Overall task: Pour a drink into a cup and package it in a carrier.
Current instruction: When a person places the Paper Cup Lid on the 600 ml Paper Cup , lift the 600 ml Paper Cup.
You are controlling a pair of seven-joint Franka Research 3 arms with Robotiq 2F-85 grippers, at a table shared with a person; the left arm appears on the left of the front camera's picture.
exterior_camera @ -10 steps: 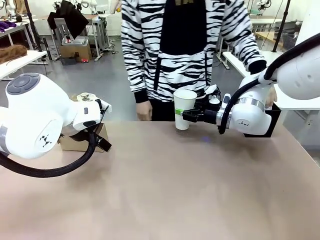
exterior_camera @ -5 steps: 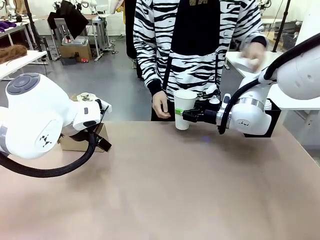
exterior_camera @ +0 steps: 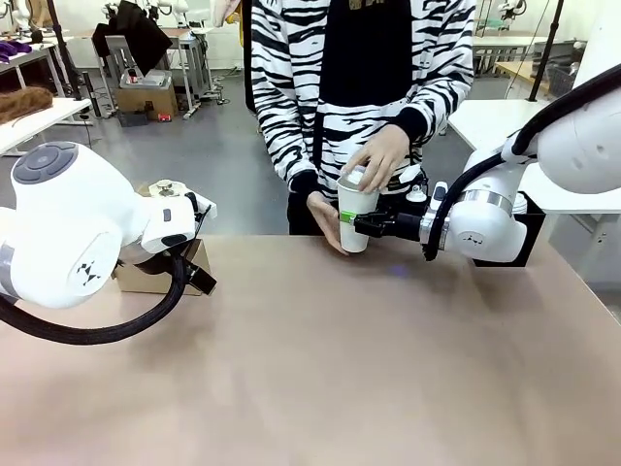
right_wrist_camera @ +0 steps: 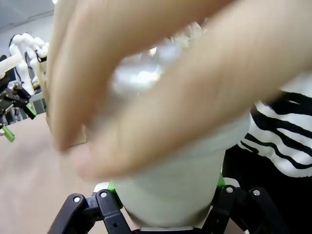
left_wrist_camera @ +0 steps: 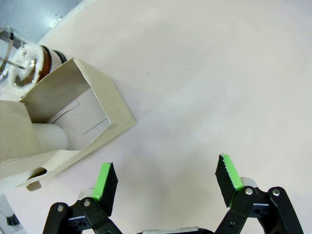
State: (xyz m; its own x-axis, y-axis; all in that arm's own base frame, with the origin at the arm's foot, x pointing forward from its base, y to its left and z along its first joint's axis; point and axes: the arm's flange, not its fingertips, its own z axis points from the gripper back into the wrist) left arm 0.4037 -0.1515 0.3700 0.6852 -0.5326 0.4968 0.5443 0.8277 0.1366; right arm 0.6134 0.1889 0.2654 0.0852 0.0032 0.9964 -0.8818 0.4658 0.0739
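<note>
A: Front view first. Where is your cup?
B: Upper centre of the frame. The cup (exterior_camera: 358, 204) is at the far edge of the table (exterior_camera: 320, 369). Your right gripper (exterior_camera: 355, 223) reaches in level from the right and is clamped on its lower wall. The person's upper hand (exterior_camera: 380, 155) presses a lid (exterior_camera: 351, 179) onto the rim, and the lower hand (exterior_camera: 324, 216) steadies the cup's left side.
A: How will it handle?
B: I'd judge it thin paper: light, easily crushed, top-heavy if filled. Grip low on the wall, gently, and hold it level.
A: Left wrist view?
B: Your left gripper (left_wrist_camera: 165, 178) hangs over bare table, jaws wide apart with nothing between them. The carrier (left_wrist_camera: 78, 112) lies at the left of the frame. The jug (left_wrist_camera: 9, 39) of drink (left_wrist_camera: 48, 53) is just behind it, upper left.
A: Right wrist view?
B: Green pads (right_wrist_camera: 113, 187) squeeze the cup from 2 sides at the bottom of the frame. The blurred upper hand covers its top.
</note>
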